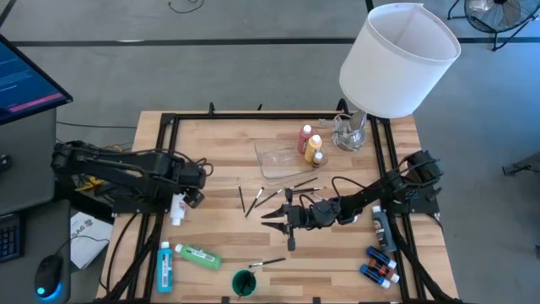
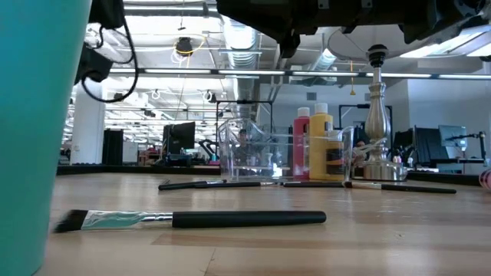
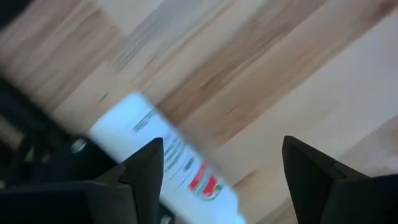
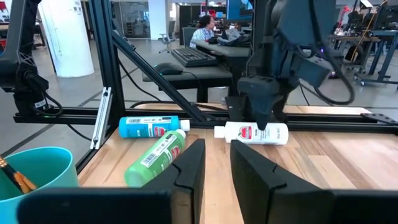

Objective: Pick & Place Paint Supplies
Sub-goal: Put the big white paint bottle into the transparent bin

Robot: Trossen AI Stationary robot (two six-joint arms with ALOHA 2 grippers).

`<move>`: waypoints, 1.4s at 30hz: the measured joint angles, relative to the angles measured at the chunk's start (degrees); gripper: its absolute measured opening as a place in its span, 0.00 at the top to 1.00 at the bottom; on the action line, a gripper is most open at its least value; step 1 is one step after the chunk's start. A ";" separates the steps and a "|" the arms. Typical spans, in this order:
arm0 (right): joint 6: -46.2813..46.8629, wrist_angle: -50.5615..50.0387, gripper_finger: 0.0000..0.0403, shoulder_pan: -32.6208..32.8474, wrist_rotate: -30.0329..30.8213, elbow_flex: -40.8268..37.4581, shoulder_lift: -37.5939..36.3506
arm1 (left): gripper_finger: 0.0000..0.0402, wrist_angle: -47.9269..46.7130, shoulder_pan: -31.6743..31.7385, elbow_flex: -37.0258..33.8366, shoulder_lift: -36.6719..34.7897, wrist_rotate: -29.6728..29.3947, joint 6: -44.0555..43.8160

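L claw [image 1: 187, 199] agape, R claw [image 1: 276, 219] near-closed

On the tabletop [image 1: 228, 177], a tray [image 1: 283, 156] sits toward the far middle with three bottles [image 1: 310, 145] standing at its right end, and a lamp base [image 1: 350, 133] stands just right of them under the lampshade [image 1: 398, 59]. Several brushes [image 1: 253, 199] lie scattered in front of the tray, the right gripper [image 1: 274, 219] among them, while the left gripper [image 1: 192, 184] hangs over a bottle lying at the left edge [image 1: 178, 209]. Along the near edge, two more lying bottles [image 1: 184, 257] sit left of a cup [image 1: 244, 283], one brush [image 1: 267, 263] lies just behind the cup, and small bottles [image 1: 381, 263] cluster at the near right corner.
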 joint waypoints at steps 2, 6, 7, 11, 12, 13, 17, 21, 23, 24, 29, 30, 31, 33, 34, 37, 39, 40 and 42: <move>0.00 -0.02 0.83 0.00 0.00 0.00 0.00 | 0.43 -2.43 0.13 -0.25 0.79 -0.04 -1.41; 0.02 -0.01 0.83 0.00 -0.01 0.00 0.00 | 0.44 -1.86 -0.01 -0.34 3.22 -0.04 -2.57; 0.01 -0.01 0.83 0.01 -0.02 0.00 0.00 | 0.44 -2.08 -0.01 -0.38 4.43 -0.06 -2.57; 0.02 0.26 0.83 0.11 -0.02 0.00 0.00 | 0.44 -1.91 0.01 -0.40 10.01 -0.07 -2.55; 0.02 0.26 0.83 0.11 -0.02 0.00 0.00 | 0.44 -1.71 0.01 -0.40 11.85 -0.07 -2.31; 0.03 0.27 0.83 0.11 -0.02 0.00 0.00 | 0.44 -1.52 0.01 -0.40 13.61 -0.07 -1.94; 0.04 0.28 0.83 0.10 -0.02 0.00 0.00 | 0.44 -1.90 0.01 -0.40 21.03 -0.09 -1.74; 0.04 0.26 0.83 0.15 -0.02 0.00 0.00 | 0.43 -3.06 -0.01 -0.44 27.98 0.16 -1.74; 0.06 0.24 0.83 0.15 -0.02 0.00 0.00 | 0.43 -2.54 0.01 -0.41 30.62 1.07 -1.82; 0.07 0.25 0.83 0.15 -0.02 0.00 0.00 | 0.43 -2.39 0.01 -0.35 31.62 1.62 -1.82; 0.65 0.11 0.83 0.15 -0.02 0.00 0.00 | 0.43 -2.19 0.03 -0.20 33.71 2.87 -0.07; 0.66 0.07 0.83 0.15 -0.02 0.00 0.00 | 0.43 -2.09 0.01 -0.22 33.46 2.97 0.25; 0.66 0.02 0.83 0.15 -0.02 0.00 0.00 | 0.44 -1.86 0.01 -0.26 33.08 2.95 0.31; 0.83 0.00 0.83 0.15 -0.02 0.00 0.00 | 0.45 -1.17 0.01 -0.41 31.97 2.93 1.33; 1.05 0.00 0.83 0.15 -0.02 0.00 0.00 | 0.45 -0.23 0.00 -0.51 31.22 2.88 1.79; 1.47 -0.04 0.83 0.15 -0.02 0.00 0.00 | 0.47 5.68 -0.01 -0.40 28.68 3.48 3.00; 1.48 -0.04 0.83 0.15 -0.02 0.00 0.00 | 0.49 9.17 -0.01 -0.51 26.71 3.79 5.04; 1.49 -0.07 0.83 0.15 -0.02 0.00 0.00 | 0.50 12.12 -0.01 -0.51 25.72 3.52 6.48; 1.47 -0.07 0.83 0.15 -0.02 0.00 0.00 | 0.52 17.00 -0.01 -0.45 23.97 2.68 8.96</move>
